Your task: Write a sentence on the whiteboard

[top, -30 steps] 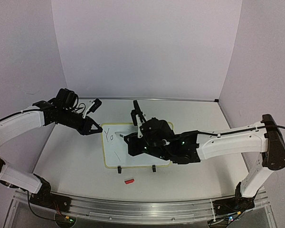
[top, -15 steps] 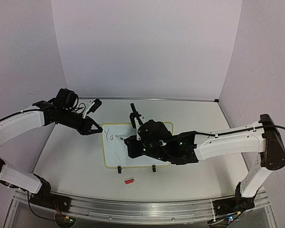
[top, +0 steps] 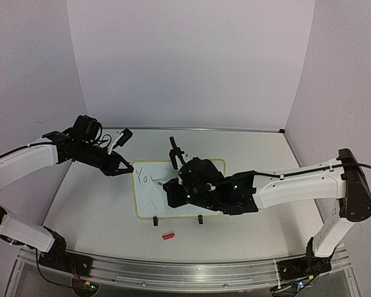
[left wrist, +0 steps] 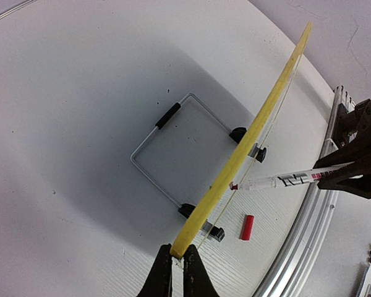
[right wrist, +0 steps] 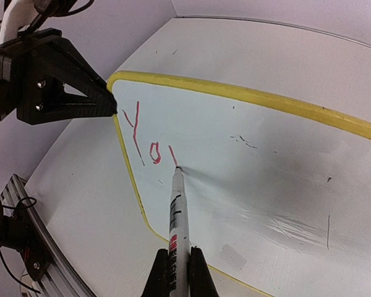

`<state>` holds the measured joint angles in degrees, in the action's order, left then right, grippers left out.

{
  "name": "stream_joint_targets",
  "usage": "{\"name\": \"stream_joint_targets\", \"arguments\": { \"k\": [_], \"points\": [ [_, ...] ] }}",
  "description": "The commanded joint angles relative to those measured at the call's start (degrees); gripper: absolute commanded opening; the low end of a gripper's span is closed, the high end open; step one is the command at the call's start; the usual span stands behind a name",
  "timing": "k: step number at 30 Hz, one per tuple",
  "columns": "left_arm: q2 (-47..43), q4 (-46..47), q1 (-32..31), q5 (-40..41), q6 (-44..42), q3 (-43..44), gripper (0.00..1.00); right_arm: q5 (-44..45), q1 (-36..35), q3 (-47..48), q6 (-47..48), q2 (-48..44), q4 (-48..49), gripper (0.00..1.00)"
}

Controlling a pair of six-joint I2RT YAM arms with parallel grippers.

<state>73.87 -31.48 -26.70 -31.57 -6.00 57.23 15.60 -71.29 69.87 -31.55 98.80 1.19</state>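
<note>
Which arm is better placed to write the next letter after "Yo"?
Right. Its jaws grip the marker, whose tip is at the whiteboard just past the red "Yo". The left jaws are shut on the whiteboard's yellow frame at one corner, holding it tilted up, and carry no pen.

Table (top: 266,148) was white and matte, with faint specks and scuffs in wrist views. Back wall (top: 185,62) was plain, pale lavender-white. Left wall (top: 25,74) and right wall (top: 352,80) angled in, same tone, enclosing table on three sides. Aluminium rail (top: 185,272) ran along near edge. Lighting was even, diffuse; soft grey shadow lay on tabletop in left wrist view.
</note>
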Motion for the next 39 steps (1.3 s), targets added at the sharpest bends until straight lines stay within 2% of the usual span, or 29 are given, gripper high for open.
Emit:
{"name": "stream_joint_targets", "arguments": {
  "k": [1, 18, 39],
  "points": [
    [-0.7, -1.9, -0.5, 1.4, -0.6, 0.8, 0.0, 1.9, 0.2, 0.9, -0.5, -0.3, -1.1, 0.0],
    [-0.6, -2.0, -0.5, 1.5, -0.6, 0.8, 0.0, 4.8, 0.3, 3.0, 2.0, -2.3, -1.1, 0.0],
    [-0.1, -2.0, -0.6, 1.3, -0.6, 0.9, 0.0, 4.3, 0.3, 2.1, 2.3, -3.3, 1.1, 0.0]
  ]
}}
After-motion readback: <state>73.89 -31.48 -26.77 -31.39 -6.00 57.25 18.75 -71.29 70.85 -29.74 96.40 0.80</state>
